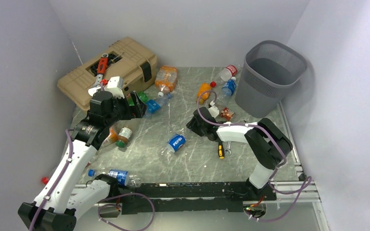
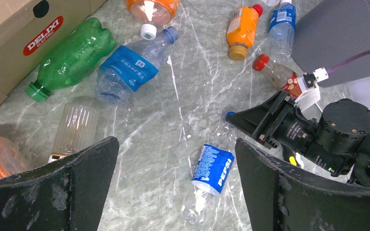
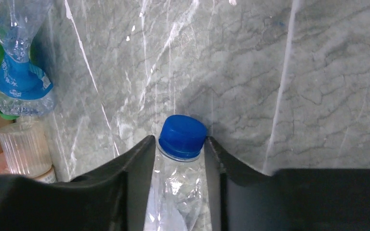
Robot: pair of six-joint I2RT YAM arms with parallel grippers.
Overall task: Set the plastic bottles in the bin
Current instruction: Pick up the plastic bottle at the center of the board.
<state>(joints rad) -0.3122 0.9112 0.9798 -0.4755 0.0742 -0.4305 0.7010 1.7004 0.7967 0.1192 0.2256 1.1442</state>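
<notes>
The right hand (image 3: 178, 147) is closing on the Pepsi bottle (image 2: 213, 169) at its blue cap (image 3: 182, 136), the bottle lying on the worktop (image 1: 183, 103). The left hand (image 2: 176, 143) hangs spread wide above the worktop. The grey mesh bin (image 1: 262, 91) stands upright at the far right corner, well apart.

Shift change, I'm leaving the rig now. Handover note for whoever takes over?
Left gripper: open, empty, hovering above the table.
Right gripper: closing on the Pepsi bottle at its blue cap. The bottle lies on the table.
Bin: far right corner, no bottle visible inside.
Done: nothing binned, as far as the top view shows.
Left: carry the Pepsi bottle to the bin, then the green bottle, blue-label bottle, orange bottle, near-edge bottle and the others.
</notes>
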